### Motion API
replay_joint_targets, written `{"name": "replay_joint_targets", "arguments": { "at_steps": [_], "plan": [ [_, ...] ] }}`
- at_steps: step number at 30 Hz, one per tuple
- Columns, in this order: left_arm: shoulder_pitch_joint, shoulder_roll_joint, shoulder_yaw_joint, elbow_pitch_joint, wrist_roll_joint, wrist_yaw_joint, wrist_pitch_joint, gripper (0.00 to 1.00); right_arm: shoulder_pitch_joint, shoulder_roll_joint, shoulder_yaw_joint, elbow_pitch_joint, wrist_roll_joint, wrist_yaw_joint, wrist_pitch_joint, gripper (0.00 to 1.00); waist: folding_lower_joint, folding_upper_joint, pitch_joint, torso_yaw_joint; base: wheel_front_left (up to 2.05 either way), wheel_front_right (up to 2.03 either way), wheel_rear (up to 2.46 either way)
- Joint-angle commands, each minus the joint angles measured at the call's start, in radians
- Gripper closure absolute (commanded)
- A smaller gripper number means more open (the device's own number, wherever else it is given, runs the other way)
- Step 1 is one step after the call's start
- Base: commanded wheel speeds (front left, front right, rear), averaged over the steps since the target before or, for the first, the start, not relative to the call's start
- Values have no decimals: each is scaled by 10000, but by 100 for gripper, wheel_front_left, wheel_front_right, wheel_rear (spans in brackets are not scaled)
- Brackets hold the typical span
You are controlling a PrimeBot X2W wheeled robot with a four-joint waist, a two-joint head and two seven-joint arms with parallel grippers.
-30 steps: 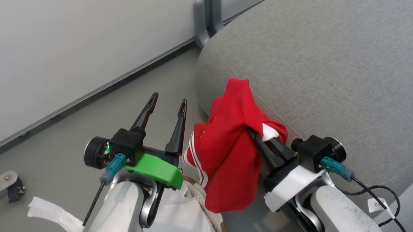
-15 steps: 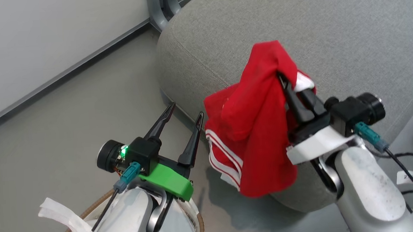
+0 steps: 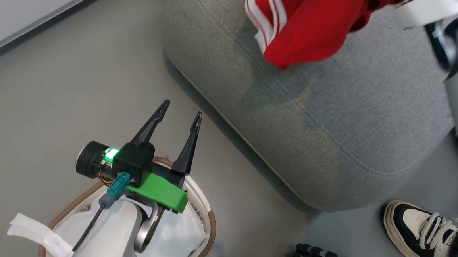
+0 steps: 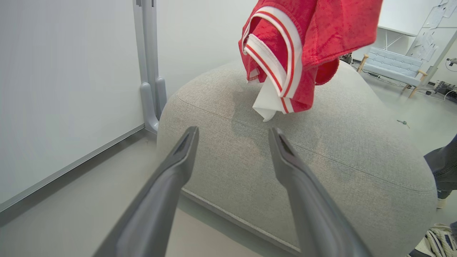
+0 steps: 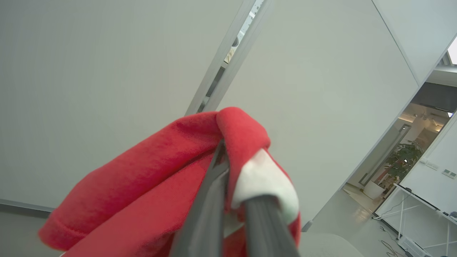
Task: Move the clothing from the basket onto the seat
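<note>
Left tool (image 3: 182, 108) spread, empty, above laundry basket (image 3: 209, 225) beside the seat (image 3: 331, 118). Right tool (image 5: 232, 210) pinched on red sports garment (image 3: 310, 24), which hangs over the seat, apparently clear of it. Risk: released near the seat's rounded edge, thin fabric may slide off to the floor.

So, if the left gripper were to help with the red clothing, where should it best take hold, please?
Probably the clothing's white-striped hem, hanging free above the seat. Approach from below on the left gripper's side, jaws open as they stand; the right gripper pinches the top bunch, leaving that folded edge exposed and facing it.
</note>
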Motion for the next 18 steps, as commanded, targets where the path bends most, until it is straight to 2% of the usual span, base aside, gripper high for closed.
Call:
{"name": "replay_joint_targets", "arguments": {
  "at_steps": [1, 5, 10, 18],
  "plan": [
    [-210, 172, -18, -39, -27, -39, -7, 0, -322, -192, -219, 185, -149, -14, -18, 100, -1, -1, 917, 583, 0, 0, 0],
    [-466, 315, -149, -202, -101, -39, -7, 0, -1061, -642, -1106, 1099, -517, -14, -18, 100, -1, -1, 1433, 1024, 0, 0, 0],
    [-698, 466, -184, -263, -153, -39, -7, 0, -1301, -774, -2481, 1899, -1206, -14, -18, 100, -1, -1, 1917, 1497, 0, 0, 0],
    [-698, 538, -103, -168, -212, -40, -7, 0, -518, -223, -3601, 2988, -1718, -14, -17, 100, -1, -1, 2266, 1938, 0, 0, 0]
  ]
}}
